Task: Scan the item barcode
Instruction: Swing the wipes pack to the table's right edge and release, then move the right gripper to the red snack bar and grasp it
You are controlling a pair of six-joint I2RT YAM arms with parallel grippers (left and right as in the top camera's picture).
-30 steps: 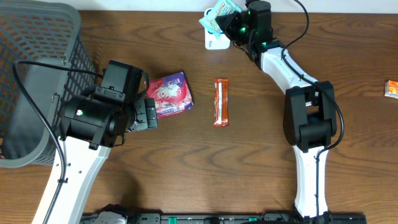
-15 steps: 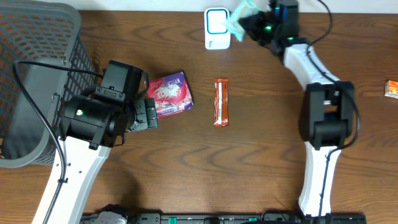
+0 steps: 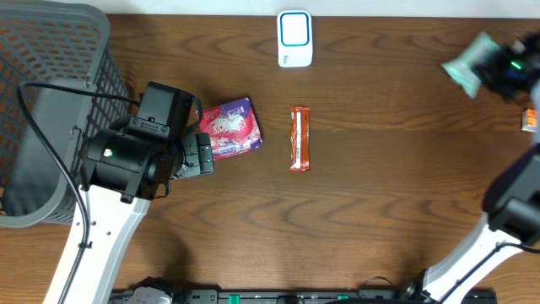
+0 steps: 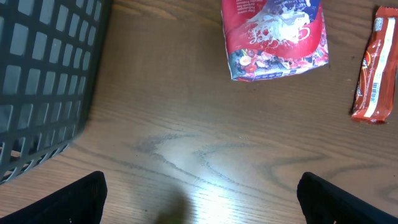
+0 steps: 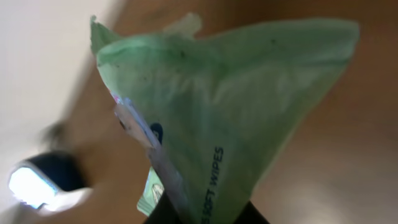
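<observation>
A green pack of soft wipes [image 3: 467, 66] hangs above the table's far right, blurred in the overhead view. My right gripper [image 3: 499, 67] is shut on it. The pack [image 5: 230, 106] fills the right wrist view, pinched at its lower end by the gripper [image 5: 202, 214]. The white scanner with a blue ring [image 3: 294, 38] lies at the table's back edge, far to the left of the pack. My left gripper [image 3: 199, 157] is open and empty just above the bare wood [image 4: 202, 202], with a red and purple snack bag [image 4: 273, 37] ahead of it.
A dark mesh basket [image 3: 51, 101] stands at the far left, beside the left arm. The snack bag [image 3: 229, 128] and an orange bar [image 3: 299, 138] lie mid-table. A small orange box [image 3: 531, 120] sits at the right edge.
The right arm has swung from beside the scanner out to the far right, carrying the wipes pack with it. The left arm has not moved.
</observation>
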